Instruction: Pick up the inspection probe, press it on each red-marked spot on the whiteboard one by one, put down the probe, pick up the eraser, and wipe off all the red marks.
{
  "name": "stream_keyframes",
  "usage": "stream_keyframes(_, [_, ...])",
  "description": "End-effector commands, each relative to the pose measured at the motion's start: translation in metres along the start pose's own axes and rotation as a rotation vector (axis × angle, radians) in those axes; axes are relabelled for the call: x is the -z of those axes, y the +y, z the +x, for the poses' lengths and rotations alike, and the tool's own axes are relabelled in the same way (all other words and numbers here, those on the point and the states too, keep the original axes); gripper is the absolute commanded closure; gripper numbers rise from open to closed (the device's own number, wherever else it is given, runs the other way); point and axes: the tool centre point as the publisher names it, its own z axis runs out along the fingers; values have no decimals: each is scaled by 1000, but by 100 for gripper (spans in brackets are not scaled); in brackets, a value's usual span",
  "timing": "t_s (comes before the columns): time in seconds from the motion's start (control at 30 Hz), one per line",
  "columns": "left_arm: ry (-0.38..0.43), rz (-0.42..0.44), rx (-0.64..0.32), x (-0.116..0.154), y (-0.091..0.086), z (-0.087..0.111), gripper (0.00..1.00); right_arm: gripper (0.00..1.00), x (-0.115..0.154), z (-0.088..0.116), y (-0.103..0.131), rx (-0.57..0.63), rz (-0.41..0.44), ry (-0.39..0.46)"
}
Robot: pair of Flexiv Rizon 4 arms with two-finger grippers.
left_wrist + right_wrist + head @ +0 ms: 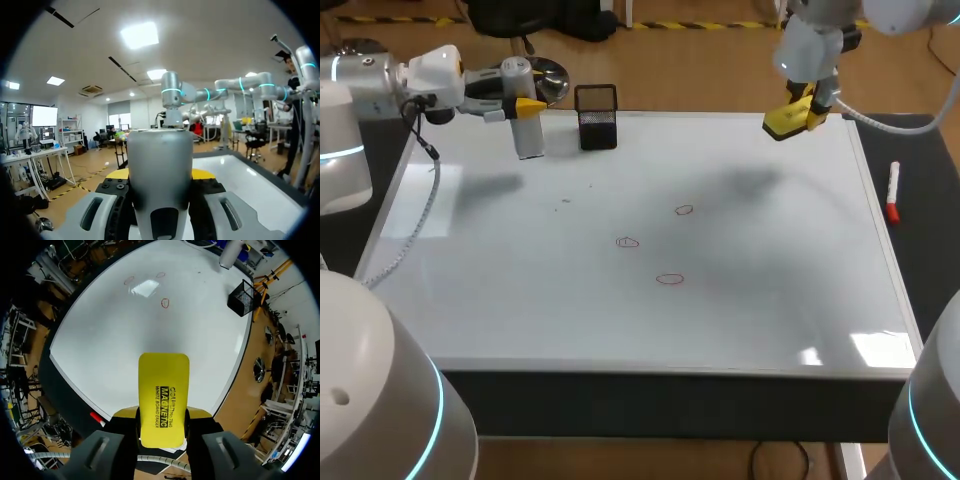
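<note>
Counts: 1 probe (528, 137), 1 eraser (788, 121), 3 red marks (627, 242), 1 whiteboard (760, 300), 1 mesh cup (597, 118), 1 marker (892, 190) | Probe: upright, long axis vertical, at board's far-left beside cup, clamped in left jaws; lower end possibly touching board | Eraser: gripped by right jaws above board's far-right corner, long axis pointing out ahead of them

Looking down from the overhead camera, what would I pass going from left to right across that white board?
grey inspection probe → black mesh cup → left red mark → front red mark → back red mark → yellow eraser → marker pen, lying just off the board.
</note>
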Motion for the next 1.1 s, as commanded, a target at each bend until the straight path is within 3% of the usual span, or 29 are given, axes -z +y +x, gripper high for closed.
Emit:
stream_keyframes(0.03, [-4, -1, -2, 0, -2, 1, 100, 100, 1, 0, 0, 1, 3, 3])
stream_keyframes(0.33, [-4, -1, -2, 0, -2, 1, 100, 100, 1, 0, 0, 1, 3, 3])
stream_keyframes(0.47, [-4, -1, -2, 0, -2, 1, 100, 100, 2, 2, 16, 40, -3, -3])
stream_keyframes(0.8, [-4, -1, -2, 0, -2, 1, 100, 100, 7, 3, 83, 137, 6, -19])
stream_keyframes(1.1, [-4, -1, -2, 0, -2, 1, 100, 100, -5, 5, 180, 275, -24, 8])
